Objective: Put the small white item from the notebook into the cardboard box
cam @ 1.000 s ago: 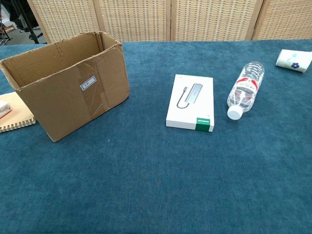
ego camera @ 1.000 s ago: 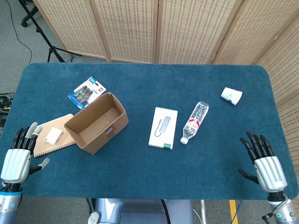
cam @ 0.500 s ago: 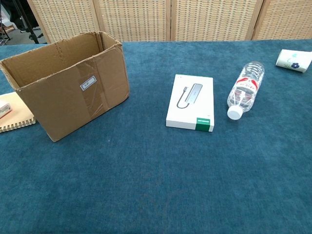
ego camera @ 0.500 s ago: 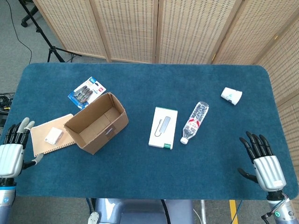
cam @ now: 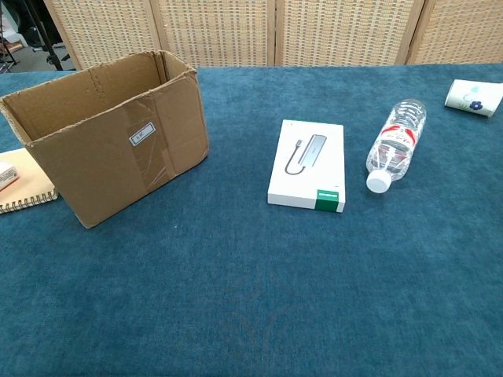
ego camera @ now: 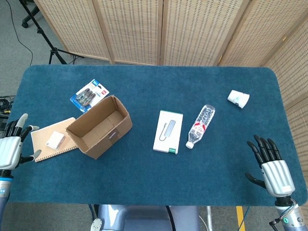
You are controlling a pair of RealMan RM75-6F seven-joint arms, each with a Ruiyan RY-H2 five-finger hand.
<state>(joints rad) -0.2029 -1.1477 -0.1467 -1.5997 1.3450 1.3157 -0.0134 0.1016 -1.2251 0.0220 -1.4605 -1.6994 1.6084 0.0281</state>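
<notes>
**Both hands empty at the near corners; white item on the notebook**

Head view, table [ego camera: 144,86] covered in blue cloth. Left hand [ego camera: 10,149] at the table's 8 o'clock edge, fingers spread, holding nothing, just beside the notebook [ego camera: 41,142] but not touching it. Right hand [ego camera: 269,166] at 4 o'clock, fingers spread and level, also empty, well apart from everything else.

Small white item [ego camera: 55,140] lies flat on the notebook, near its right half. Cardboard box [ego camera: 99,126] stands open-topped immediately at the notebook's 3 o'clock, overlapping its right edge as seen from above (contact cannot be confirmed). Nothing visible inside the box.

Other things on the table: a blister pack [ego camera: 89,95] at the box's 11 o'clock; a white flat carton [ego camera: 168,131] near centre, with a green strip at its near end; a clear water bottle [ego camera: 200,125] lying on its side just to the carton's 3 o'clock, cap pointing toward the robot; a small white paper cup [ego camera: 238,98] on its side at the table's 2 o'clock.

Chest view shows neither hand; only a sliver of notebook and item at the left edge
</notes>
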